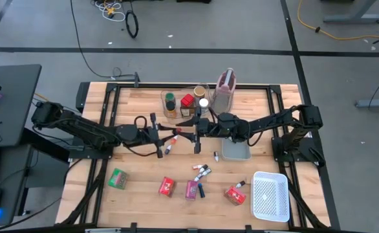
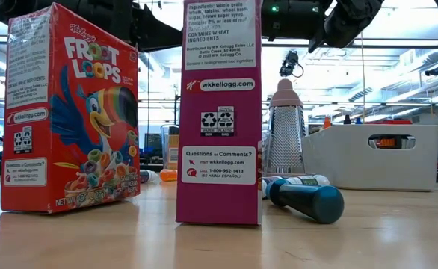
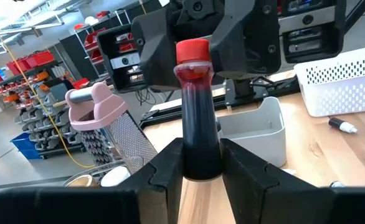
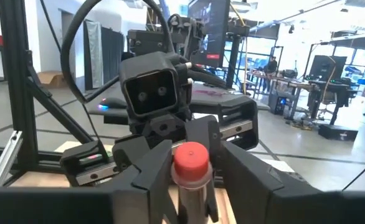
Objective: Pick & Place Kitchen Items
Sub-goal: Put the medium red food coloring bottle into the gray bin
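Note:
A small dark bottle [image 3: 200,124] with a red cap [image 3: 192,51] hangs upright above the table's middle [image 1: 178,133], with my left gripper [image 3: 201,171] shut on it. The cap points up. My right gripper [image 4: 192,180] comes level from the right [image 1: 194,131], and its open fingers stand close on either side of the cap [image 4: 190,160]. A narrow gap shows beside the cap. More kitchen items lie on the near half of the table: a green packet [image 1: 118,178], red packets [image 1: 167,187], a pink packet [image 1: 191,189] and tiny bottles [image 1: 202,171]. My left gripper pinches the bottle's lower body [image 3: 201,158] between its two fingers, near the bottom end. The fingers come level from the table's left and lie across the bottle. The bottle sticks up above the fingertips, cap end uppermost, lifted clear of the table.
At the far middle stand a clear bin [image 1: 176,103] with jars and a grater with a pinkish handle [image 1: 225,87]. A grey tray [image 1: 235,150] lies under my right arm. A white mesh basket [image 1: 270,196] is near right. The low view shows cereal boxes [image 2: 69,112] close up.

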You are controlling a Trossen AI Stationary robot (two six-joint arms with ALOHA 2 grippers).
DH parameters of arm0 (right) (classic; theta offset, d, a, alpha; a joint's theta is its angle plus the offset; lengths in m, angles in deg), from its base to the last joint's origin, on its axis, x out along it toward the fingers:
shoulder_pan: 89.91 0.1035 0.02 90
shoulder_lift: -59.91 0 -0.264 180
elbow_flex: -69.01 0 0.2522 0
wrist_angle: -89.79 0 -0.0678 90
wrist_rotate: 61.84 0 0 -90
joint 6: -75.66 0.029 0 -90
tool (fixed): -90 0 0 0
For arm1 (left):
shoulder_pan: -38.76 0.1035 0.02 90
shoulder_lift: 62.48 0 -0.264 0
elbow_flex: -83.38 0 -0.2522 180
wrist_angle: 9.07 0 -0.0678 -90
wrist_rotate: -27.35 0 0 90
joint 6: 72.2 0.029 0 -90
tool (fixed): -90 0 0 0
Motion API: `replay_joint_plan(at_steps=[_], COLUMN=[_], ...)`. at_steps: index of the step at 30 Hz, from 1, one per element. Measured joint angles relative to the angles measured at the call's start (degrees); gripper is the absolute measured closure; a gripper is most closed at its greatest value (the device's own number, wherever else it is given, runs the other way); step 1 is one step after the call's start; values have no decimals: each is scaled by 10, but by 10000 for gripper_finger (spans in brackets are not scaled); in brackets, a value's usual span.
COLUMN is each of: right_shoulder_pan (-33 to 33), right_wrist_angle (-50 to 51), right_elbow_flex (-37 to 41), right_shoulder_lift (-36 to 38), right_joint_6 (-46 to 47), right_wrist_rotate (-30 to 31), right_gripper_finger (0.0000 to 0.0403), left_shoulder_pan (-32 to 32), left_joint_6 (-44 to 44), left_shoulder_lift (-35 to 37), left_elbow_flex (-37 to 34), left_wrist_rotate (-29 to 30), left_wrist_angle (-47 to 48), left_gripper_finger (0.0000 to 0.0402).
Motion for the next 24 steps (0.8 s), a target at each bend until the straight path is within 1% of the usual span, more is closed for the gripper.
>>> replay_joint_plan(at_steps=[5, 8, 11, 16, 18, 20, 24], right_shoulder_pan=[0, 0, 0, 2, 2, 3, 7], right_wrist_angle=[6, 11, 14, 42, 72, 127, 270], right_elbow_flex=[0, 0, 0, 0, 0, 0, 0], right_shoulder_lift=[0, 0, 0, 2, 10, 25, 76], right_joint_6=[0, 0, 0, 4, 11, 21, 62], right_wrist_rotate=[-5, -5, -5, -4, -1, 15, 82], right_gripper_finger=[306, 329, 331, 318, 318, 319, 319], left_shoulder_pan=[0, 0, 0, 0, 0, 0, 0], left_joint_6=[0, -2, -10, -21, -27, -29, -39], left_shoulder_lift=[0, 0, 0, 0, 0, 0, 0], left_elbow_flex=[0, 0, 0, 0, 0, 0, 0], left_wrist_rotate=[0, 1, 0, -1, -1, -1, -3], left_wrist_angle=[0, 3, 3, 7, 14, 23, 45], left_gripper_finger=[295, 292, 288, 277, 268, 257, 234])
